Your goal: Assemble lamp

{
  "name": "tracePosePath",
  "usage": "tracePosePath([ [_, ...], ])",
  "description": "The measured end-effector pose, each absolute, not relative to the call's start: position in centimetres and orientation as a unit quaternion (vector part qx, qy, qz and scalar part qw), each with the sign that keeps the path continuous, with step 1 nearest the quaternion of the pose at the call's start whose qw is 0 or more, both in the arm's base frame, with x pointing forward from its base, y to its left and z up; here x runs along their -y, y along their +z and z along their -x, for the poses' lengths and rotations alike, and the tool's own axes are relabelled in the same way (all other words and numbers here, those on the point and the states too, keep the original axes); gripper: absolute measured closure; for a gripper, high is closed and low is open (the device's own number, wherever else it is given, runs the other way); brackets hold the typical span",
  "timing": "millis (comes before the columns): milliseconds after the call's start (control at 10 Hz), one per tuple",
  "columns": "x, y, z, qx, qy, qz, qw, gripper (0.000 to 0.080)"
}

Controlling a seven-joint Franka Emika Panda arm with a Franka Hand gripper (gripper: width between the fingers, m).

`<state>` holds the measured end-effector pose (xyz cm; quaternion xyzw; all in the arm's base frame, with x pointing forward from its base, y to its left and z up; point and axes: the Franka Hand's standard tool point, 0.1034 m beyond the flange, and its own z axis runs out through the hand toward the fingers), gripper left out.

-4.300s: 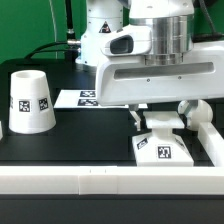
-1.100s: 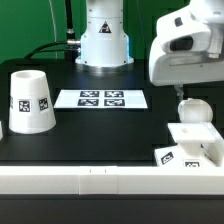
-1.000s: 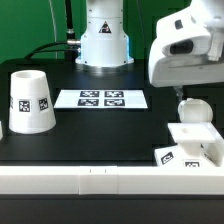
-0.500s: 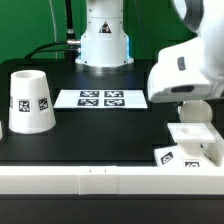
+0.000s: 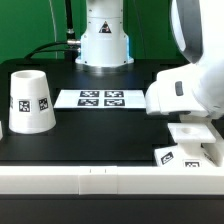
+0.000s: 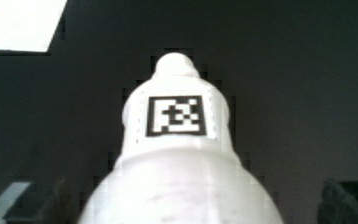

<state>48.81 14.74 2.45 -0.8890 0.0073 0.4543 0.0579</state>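
Two fingers [image 6: 18,199] of the gripper [image 6: 179,200] stand spread, flanking the bulb [image 6: 179,110]. Close off-centre and you could topple it onto the base [image 5: 195,140], at four o'clock in the exterior view.

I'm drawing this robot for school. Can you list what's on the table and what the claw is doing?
shade: white tapered plastic cup with square tags, standing at the exterior view's left
marker board: thin flat white sheet, middle of the black table
base: white plastic stand with a sloped foot and square top, at the exterior view's right
bulb: round-topped white plastic part, one tag showing, filling the wrist view
gripper: open, a finger on each side of the bulb, not touching
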Motion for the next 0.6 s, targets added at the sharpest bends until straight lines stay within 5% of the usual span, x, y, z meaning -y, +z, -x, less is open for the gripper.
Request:
tracePosePath([
  [600, -14.74, 1.07, -47.98, -0.008, 0.451, 0.891, 0.058, 0.0101],
])
